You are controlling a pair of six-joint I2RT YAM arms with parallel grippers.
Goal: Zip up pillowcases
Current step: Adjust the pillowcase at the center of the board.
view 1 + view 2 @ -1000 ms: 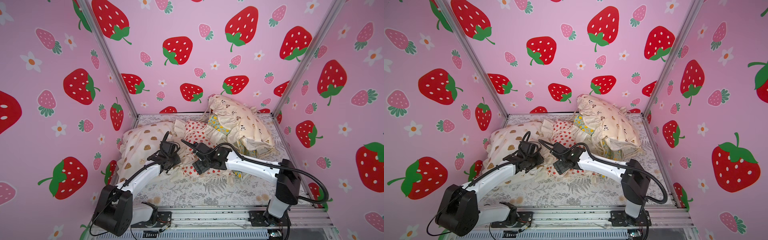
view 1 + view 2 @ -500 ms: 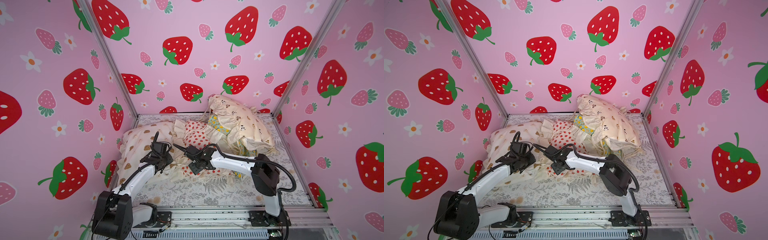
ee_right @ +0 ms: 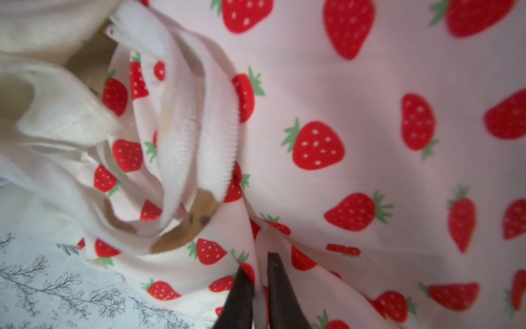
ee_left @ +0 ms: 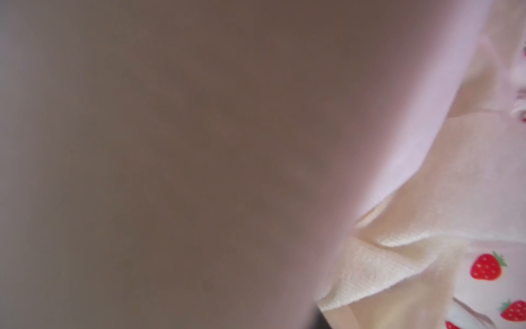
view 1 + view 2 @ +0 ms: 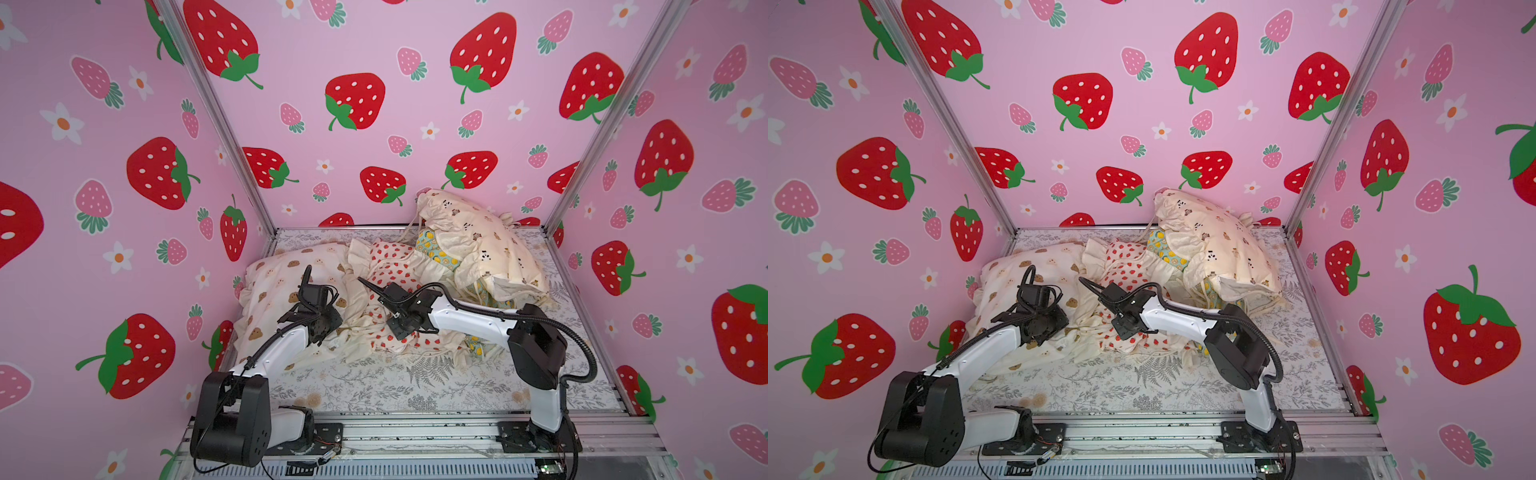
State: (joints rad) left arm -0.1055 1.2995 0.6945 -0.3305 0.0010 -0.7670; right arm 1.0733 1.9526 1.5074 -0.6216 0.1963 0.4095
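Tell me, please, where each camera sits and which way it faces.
Top views: high in front, looking down on left arm, right arm, strawberry pillowcase, fern sheet.
Left wrist: mostly blocked by a close blur; that pillowcase at one edge; no tool shows.
Right wrist: looks past right tool, pinching it, toward its open zipper.
Shared: strawberry pillowcase, in all.

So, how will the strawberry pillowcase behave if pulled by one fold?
Probably floppy: the strawberry pillowcase lies in loose folds, so a pull by the right gripper would likely lift only that fold. It looks thin, so probably light. Its open zipper edges may sag apart.
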